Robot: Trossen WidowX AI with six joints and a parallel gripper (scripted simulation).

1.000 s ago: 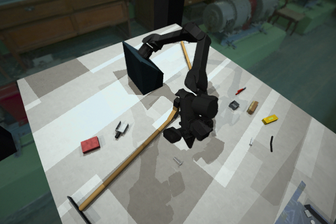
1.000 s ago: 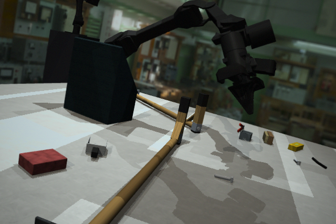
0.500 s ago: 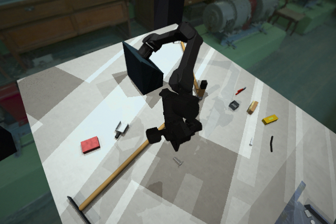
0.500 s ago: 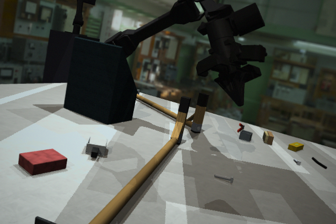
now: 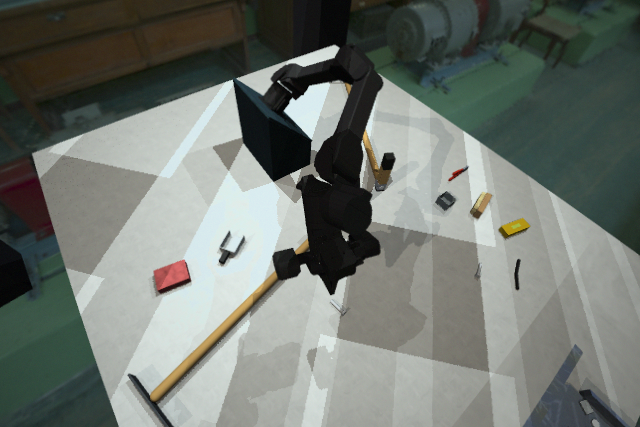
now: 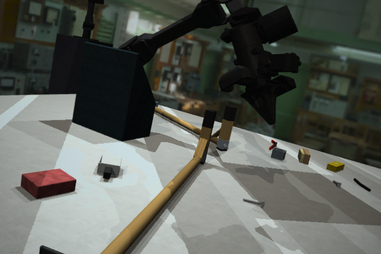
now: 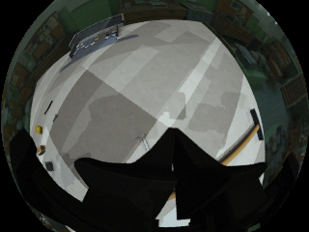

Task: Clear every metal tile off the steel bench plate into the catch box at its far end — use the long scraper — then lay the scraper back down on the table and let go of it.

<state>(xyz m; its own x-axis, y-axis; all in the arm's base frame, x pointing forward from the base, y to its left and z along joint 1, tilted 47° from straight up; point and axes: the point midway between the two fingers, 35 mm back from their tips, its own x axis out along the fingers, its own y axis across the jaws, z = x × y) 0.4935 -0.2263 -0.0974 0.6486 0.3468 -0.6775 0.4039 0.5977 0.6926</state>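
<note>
My gripper is shut and empty, pointing down above the table. A long wooden-handled tool lies below and beside it, with a wide black blade at the front left and a raised black-tipped grip. A second long-handled tool lies farther back, its far end partly hidden in the top view. The steel plate carries several small tiles, with dark walls around part of it. The catch box cannot be told clearly from those walls.
A tall dark blue block stands near the arm's base. A red block, a small forked piece and a bolt lie nearby. A grey block, wooden block and yellow block lie right.
</note>
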